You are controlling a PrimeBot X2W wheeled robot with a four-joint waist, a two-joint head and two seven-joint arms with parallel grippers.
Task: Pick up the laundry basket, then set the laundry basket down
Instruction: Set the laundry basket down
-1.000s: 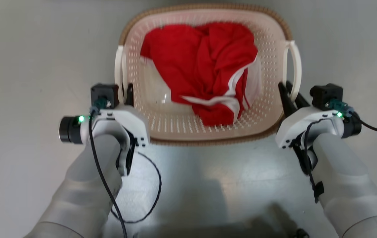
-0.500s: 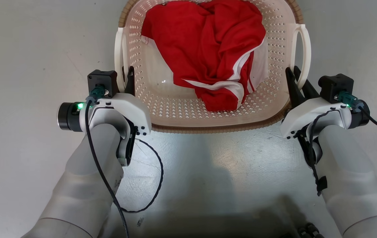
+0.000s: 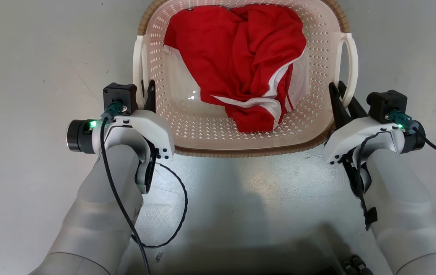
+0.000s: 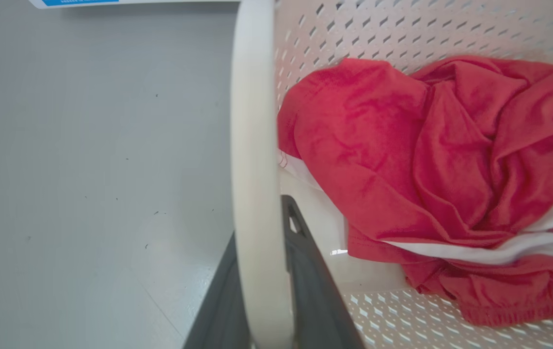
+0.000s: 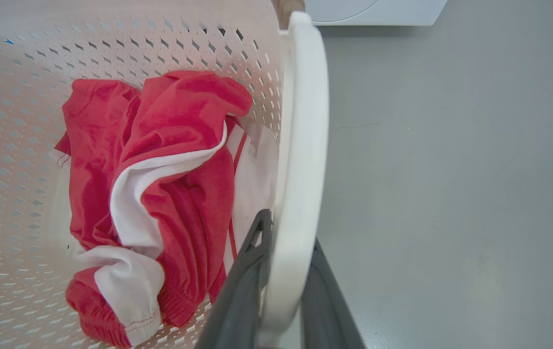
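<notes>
- The left gripper (image 4: 260, 232) has its jaws drawn narrow onto the left handle (image 4: 252, 121) of the laundry basket (image 3: 248, 153). One dark finger is inside the basket, and the other is on the outer side of the wall, at the handle's opening.
- The right gripper (image 5: 286, 228) mirrors this on the right handle (image 5: 305, 121), jaws narrow, with the white inner side of the handle pinched between its two fingers.
- Both grips sit at the end of each loop closest to the robot, not at mid-loop.
- The handles look like smooth, hard plastic, so I judge them slippery enough to slide or swivel between the fingers. They are also slim enough that they may flex a little under load.
- The basket is held between the two grippers, its brown rim facing the robot. Its perforated walls look thin: stiff enough to keep shape, but likely to give if squeezed. That makes the handles the right hold.
- Inside lies a crumpled red garment (image 3: 240, 57) with white trim, heaped toward the basket's right and far side. It is soft and light, so the whole load should be light and slightly uneven.
- With the grips at the near ends of the loops, the far end may dip. Both arms will need to move together and level.
- The floor (image 3: 30, 57) around the basket is plain grey. Whether the basket's base touches it cannot be told.
</notes>
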